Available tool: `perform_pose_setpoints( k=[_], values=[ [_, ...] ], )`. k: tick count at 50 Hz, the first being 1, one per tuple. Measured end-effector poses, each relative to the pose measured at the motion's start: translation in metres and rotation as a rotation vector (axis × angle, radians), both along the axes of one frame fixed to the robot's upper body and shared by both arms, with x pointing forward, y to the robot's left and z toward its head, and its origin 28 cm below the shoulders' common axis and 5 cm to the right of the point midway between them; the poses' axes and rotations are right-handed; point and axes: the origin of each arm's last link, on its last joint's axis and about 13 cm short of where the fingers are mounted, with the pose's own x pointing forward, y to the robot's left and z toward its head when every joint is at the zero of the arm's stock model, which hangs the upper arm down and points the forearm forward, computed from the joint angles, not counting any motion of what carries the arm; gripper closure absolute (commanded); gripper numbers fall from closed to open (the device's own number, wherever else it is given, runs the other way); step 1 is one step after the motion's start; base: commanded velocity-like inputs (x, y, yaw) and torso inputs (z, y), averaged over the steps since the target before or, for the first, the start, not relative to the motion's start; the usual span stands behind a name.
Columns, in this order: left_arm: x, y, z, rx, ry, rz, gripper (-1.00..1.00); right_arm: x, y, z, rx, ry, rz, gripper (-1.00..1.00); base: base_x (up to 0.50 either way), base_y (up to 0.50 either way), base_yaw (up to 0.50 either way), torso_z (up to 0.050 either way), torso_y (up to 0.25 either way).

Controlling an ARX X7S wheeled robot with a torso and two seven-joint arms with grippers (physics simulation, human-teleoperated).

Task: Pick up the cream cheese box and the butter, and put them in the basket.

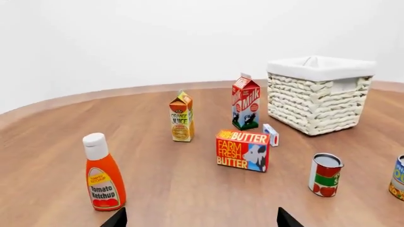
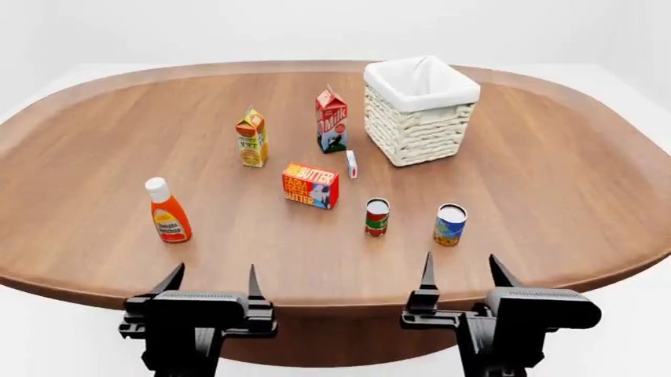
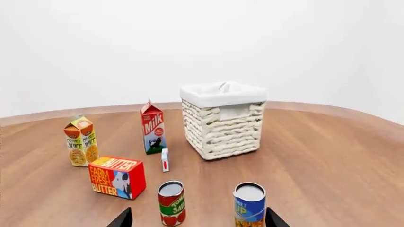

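We are holding our left gripper (image 2: 210, 279) and right gripper (image 2: 458, 269) spread and empty, the butter (image 2: 309, 185) and cream cheese box (image 2: 351, 164) standing ahead between them, the basket (image 2: 419, 118) beyond.

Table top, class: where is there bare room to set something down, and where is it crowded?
Bare wood lies right of the basket and left of the ketchup bottle. Crowded: the middle, where butter, cream cheese box, milk carton and juice carton cluster.

The red-orange butter (image 2: 309, 185) lies flat mid-table; the slim white cream cheese box (image 2: 351, 163) stands upright between it and the lined wicker basket (image 2: 419, 114).
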Motion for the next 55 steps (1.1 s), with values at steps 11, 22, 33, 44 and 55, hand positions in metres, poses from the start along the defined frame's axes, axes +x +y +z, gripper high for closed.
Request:
perform_pose_setpoints(
  k=[11, 22, 33, 44, 55],
  values=[
    [-0.001, -0.001, 0.020, 0.014, 0.001, -0.004, -1.00, -0.006, -0.001, 0.020, 0.005, -0.014, -0.003, -1.00, 0.00, 0.00, 0.00, 0.000, 0.000],
    [0.008, -0.001, 0.048, 0.037, -0.018, -0.023, -1.00, -0.011, -0.002, 0.032, 0.005, -0.020, -0.009, -1.00, 0.00, 0.00, 0.00, 0.000, 0.000],
    [0.010, 0.001, 0.070, 0.041, -0.037, -0.033, -1.00, -0.018, -0.001, 0.043, 0.007, -0.029, -0.010, -1.00, 0.07, 0.00, 0.00, 0.000, 0.000],
    [0.002, 0.001, 0.084, 0.042, -0.058, -0.037, -1.00, -0.025, -0.002, 0.055, 0.016, -0.053, -0.004, -1.00, 0.50, 0.00, 0.00, 0.000, 0.000],
    [-0.004, 0.002, 0.090, 0.048, -0.077, -0.030, -1.00, -0.029, -0.002, 0.060, 0.014, -0.058, -0.004, -1.00, 0.50, 0.00, 0.00, 0.000, 0.000]
  ],
)
